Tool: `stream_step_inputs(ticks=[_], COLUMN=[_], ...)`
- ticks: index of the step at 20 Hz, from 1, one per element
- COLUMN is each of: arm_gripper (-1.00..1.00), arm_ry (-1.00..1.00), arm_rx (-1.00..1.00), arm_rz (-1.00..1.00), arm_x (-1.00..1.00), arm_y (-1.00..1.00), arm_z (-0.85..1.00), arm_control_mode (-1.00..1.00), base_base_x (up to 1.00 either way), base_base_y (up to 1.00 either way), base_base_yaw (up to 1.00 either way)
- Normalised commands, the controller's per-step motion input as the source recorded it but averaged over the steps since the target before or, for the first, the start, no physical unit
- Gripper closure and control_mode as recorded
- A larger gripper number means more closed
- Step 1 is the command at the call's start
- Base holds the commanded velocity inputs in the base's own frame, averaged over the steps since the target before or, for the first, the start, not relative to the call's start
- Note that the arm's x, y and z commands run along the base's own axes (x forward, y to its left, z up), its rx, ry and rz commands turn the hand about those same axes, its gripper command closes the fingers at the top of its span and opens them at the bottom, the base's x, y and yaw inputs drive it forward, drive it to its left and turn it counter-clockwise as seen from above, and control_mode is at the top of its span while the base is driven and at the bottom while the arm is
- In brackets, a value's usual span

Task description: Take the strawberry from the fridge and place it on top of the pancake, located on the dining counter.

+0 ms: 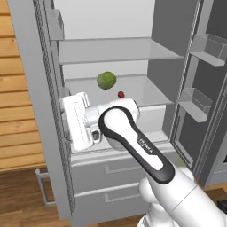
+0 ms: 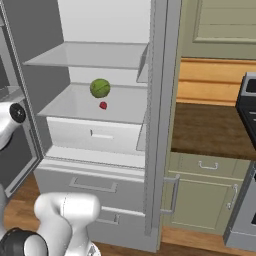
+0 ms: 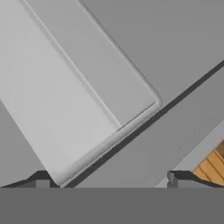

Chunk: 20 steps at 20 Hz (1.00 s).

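The fridge (image 1: 111,51) stands open, its pale shelves in sight. On the middle shelf lies the tiny red strawberry (image 1: 121,94) (image 2: 103,105), just in front and right of a round green fruit (image 1: 106,80) (image 2: 100,88). My white hand (image 1: 77,122) hangs below and left of the strawberry, at the left edge of the fridge opening, turned toward the left door. In the hand view my gripper (image 3: 109,179) is open, its fingertips (image 3: 41,177) wide apart with nothing between them, facing a close pale grey panel. The pancake and the dining counter are out of view.
The right fridge door carries door bins (image 1: 195,104). A white crisper drawer (image 2: 100,135) sits under the middle shelf, and two lower drawers (image 1: 115,170) lie beneath. Right of the fridge are a dark wood wall counter (image 2: 210,130) on green-grey cabinets and a stove (image 2: 247,125).
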Motion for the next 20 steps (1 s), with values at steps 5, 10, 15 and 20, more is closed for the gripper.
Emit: stream_step_inputs(ticks=[5, 10, 15, 20], arm_gripper=[-1.0, -1.0, -1.0, -1.0], arm_ry=[0.1, 0.09, 0.02, -0.02], arm_rx=[0.0, 0.0, -0.15, -0.38], arm_rz=[-0.15, -0.15, -0.04, 0.04], arm_x=[0.0, 0.0, 0.25, 0.67], arm_y=[-0.85, -1.0, -0.91, -0.71], arm_z=[0.0, 0.14, 0.1, 0.0], arm_control_mode=[-1.0, -1.0, -1.0, -1.0], base_base_x=[0.0, 0.0, 0.0, 0.0], base_base_y=[0.0, 0.0, 0.0, 0.0], base_base_yaw=[0.0, 0.0, 0.0, 0.0])
